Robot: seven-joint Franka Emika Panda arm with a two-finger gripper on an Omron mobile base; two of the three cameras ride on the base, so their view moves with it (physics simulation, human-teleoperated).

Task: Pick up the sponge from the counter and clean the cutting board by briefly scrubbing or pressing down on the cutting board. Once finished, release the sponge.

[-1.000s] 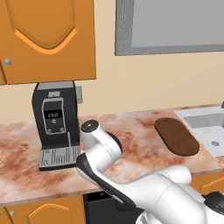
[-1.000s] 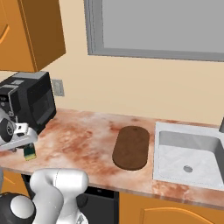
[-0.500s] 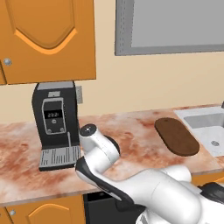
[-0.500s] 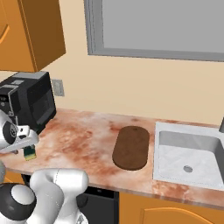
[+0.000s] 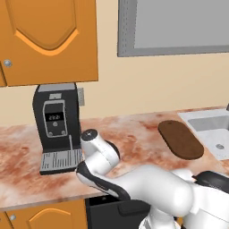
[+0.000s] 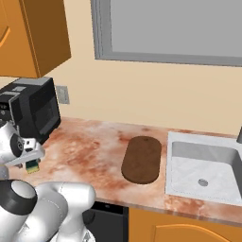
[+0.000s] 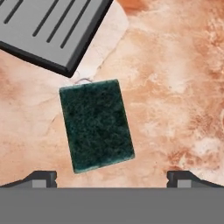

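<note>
The sponge (image 7: 96, 124) lies flat on the counter (image 7: 175, 87), dark green top up, just off the corner of the coffee machine's grey drip tray (image 7: 52, 26). My gripper (image 7: 113, 178) hovers above it, open, its two fingertips (image 7: 41, 178) spread wider than the sponge and holding nothing. From the right base view the sponge (image 6: 32, 166) shows its yellow side under my hand at the counter's left. The dark brown cutting board (image 6: 142, 159) lies well to the right, beside the sink; it also appears as the cutting board (image 5: 180, 138) in the left base view, where my arm hides the sponge.
The black coffee machine (image 5: 56, 118) stands against the wall just behind my hand, its drip tray (image 5: 60, 161) jutting forward. A sink (image 6: 203, 165) is sunk into the counter right of the board. Orange cabinets (image 5: 49, 40) hang overhead. The counter's front edge is close to the sponge.
My hand has sunk slightly toward the counter over the sponge. The sponge and the board have not moved.
</note>
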